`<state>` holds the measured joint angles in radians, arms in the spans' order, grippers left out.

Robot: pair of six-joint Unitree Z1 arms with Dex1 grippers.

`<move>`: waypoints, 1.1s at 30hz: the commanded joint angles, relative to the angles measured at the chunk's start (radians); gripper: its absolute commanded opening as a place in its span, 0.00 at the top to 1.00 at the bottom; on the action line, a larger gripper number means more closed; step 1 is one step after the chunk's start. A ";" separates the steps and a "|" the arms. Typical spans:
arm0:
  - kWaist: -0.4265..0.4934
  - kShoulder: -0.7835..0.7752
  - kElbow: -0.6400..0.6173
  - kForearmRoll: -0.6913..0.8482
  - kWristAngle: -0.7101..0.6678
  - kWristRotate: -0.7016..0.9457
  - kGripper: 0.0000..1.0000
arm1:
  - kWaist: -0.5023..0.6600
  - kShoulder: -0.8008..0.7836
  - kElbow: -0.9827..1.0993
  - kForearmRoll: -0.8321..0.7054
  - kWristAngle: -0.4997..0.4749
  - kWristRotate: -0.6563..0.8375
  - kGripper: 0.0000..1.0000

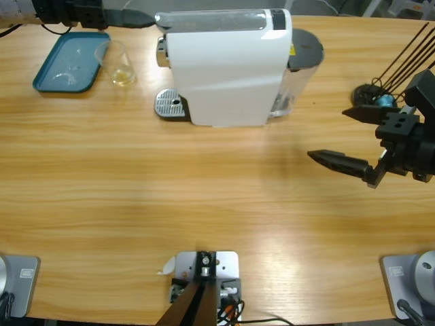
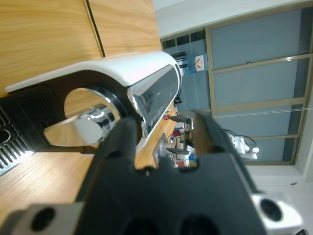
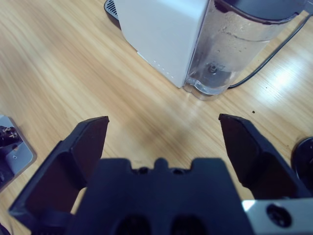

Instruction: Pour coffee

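Coffee (image 1: 123,79) in 1 cup (image 1: 117,62), 1 machine (image 1: 228,64) adjacent; right gripper (image 1: 340,138) spread, left gripper (image 2: 164,129) apart.

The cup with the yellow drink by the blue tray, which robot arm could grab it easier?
Probably the left. Its gripper is at the coffee machine's top, near the cup. The right gripper hangs open on the machine's far side.
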<state>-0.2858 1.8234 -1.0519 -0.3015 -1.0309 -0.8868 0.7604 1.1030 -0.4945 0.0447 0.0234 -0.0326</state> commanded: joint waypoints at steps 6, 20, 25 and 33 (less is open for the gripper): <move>-0.026 0.086 0.011 -0.032 -0.033 -0.017 0.98 | -0.003 -0.006 0.024 0.004 -0.010 -0.012 0.05; -0.022 0.069 0.006 -0.081 -0.044 -0.020 1.00 | -0.002 0.005 0.024 0.001 -0.008 -0.012 0.11; -0.006 0.028 0.004 -0.074 -0.044 -0.030 1.00 | -0.002 0.006 0.024 0.000 -0.008 -0.012 0.11; -0.002 -0.019 -0.032 -0.058 -0.052 -0.060 1.00 | -0.003 0.007 0.024 -0.002 -0.006 -0.012 0.11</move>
<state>-0.2950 1.8667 -1.0511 -0.3549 -1.0514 -0.9191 0.7604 1.1030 -0.4946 0.0446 0.0234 -0.0329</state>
